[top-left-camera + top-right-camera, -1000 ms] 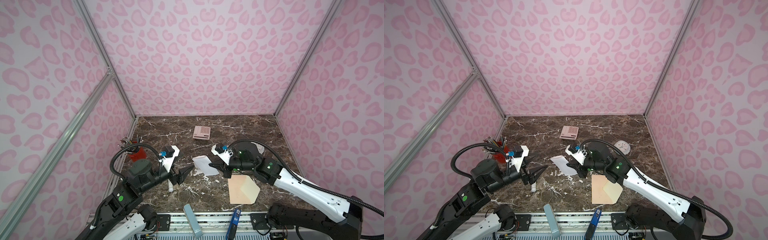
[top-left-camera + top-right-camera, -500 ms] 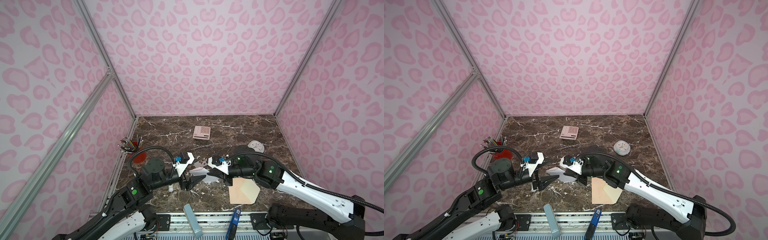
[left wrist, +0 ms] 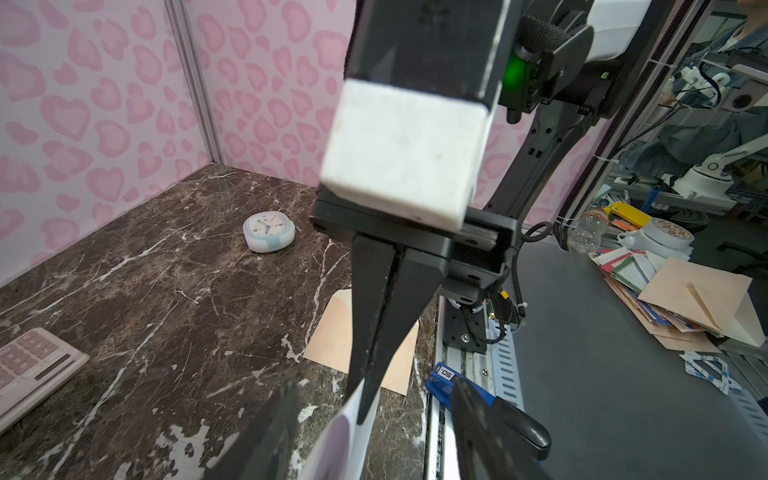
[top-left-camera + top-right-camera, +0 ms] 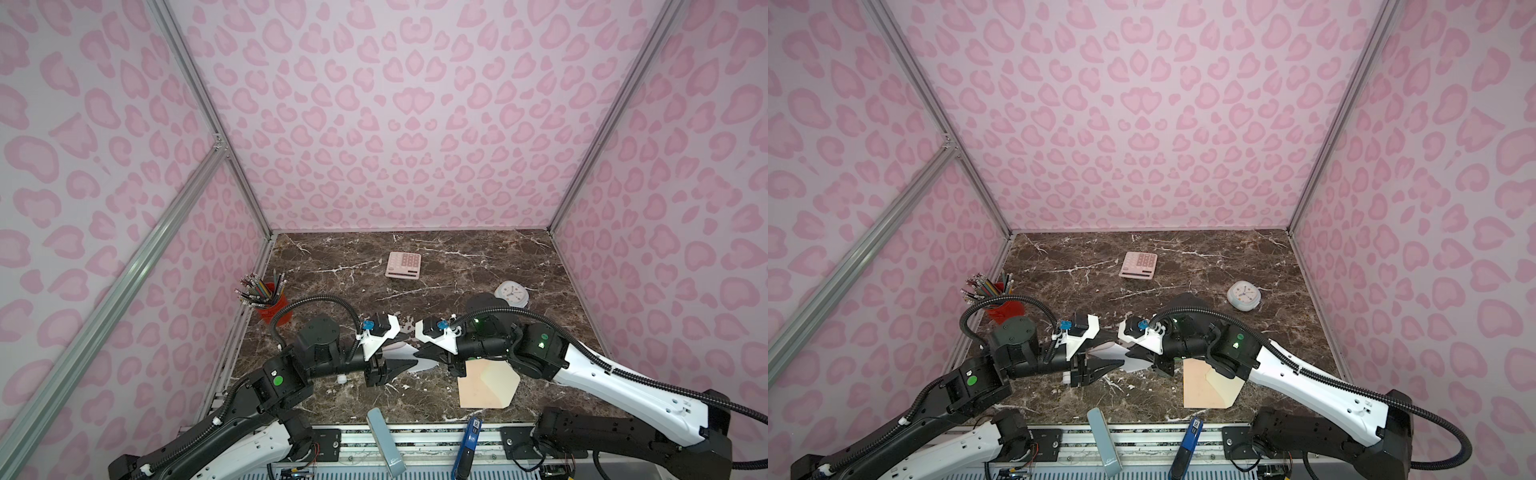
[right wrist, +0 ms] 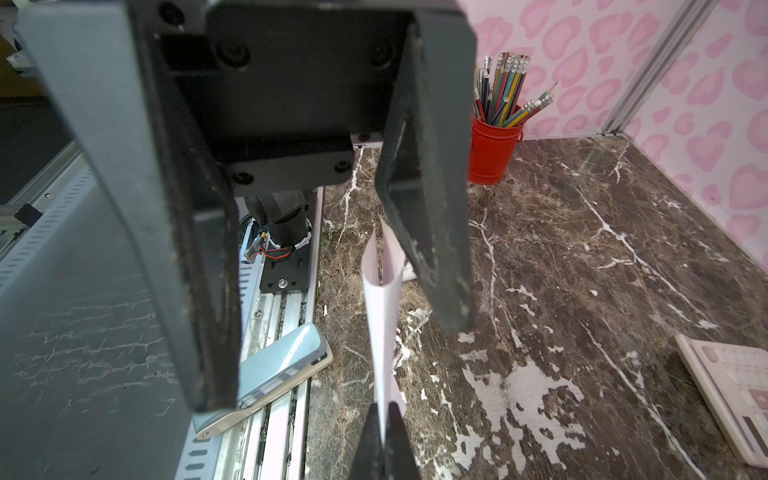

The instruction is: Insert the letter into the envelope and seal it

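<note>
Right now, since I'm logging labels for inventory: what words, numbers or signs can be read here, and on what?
"50": white tag on the blue tool at the table's front edge.
On the calculator: keys too small to read.
On the clock: dial numerals too blurred.
On the grey-blue case: small logo, unreadable.

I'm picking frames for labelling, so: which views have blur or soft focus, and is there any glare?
Left wrist view: the right claw and the white block above it sit close and soft, the clock crisp. Right wrist view: the left claw looms slightly blurred, the pencil cup sharp. Both top views: even light, sharp, no strong glare.
</note>
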